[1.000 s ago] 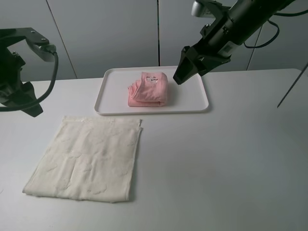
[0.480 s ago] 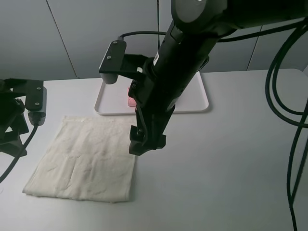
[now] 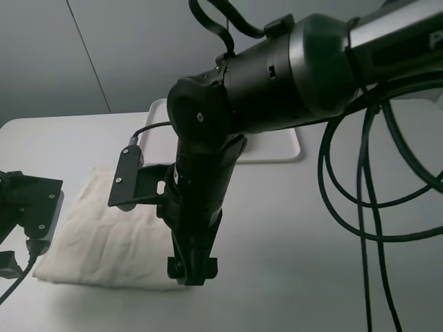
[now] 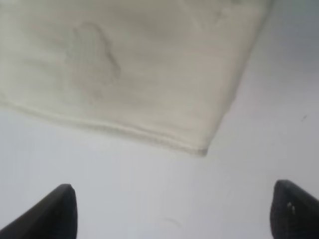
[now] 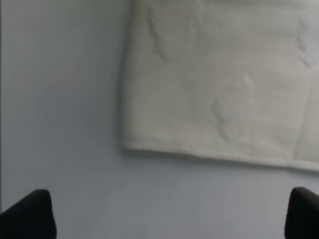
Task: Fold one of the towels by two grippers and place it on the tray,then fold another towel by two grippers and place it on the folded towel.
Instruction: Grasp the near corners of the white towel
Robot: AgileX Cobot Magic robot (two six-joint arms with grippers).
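A cream towel [image 3: 104, 235] lies flat on the white table, at the front left. My right gripper [image 3: 192, 271] hangs open just above its front right corner; the right wrist view shows that corner [image 5: 130, 143] between the open fingertips [image 5: 30, 216]. My left gripper [image 3: 15, 257] is open by the front left corner, which shows in the left wrist view [image 4: 199, 148]. The white tray [image 3: 280, 146] stands at the back, mostly behind my right arm. The pink folded towel is hidden behind that arm.
My bulky right arm [image 3: 228, 117] and its cables [image 3: 360, 207] cross the middle of the exterior view. A grey wall [image 3: 104, 48] stands behind the table. Bare tabletop [image 3: 291, 263] lies to the right of the cream towel.
My right arm has swung from above the tray down to the cream towel's front right corner. My left arm has dropped toward the front left corner. The towel has not moved.
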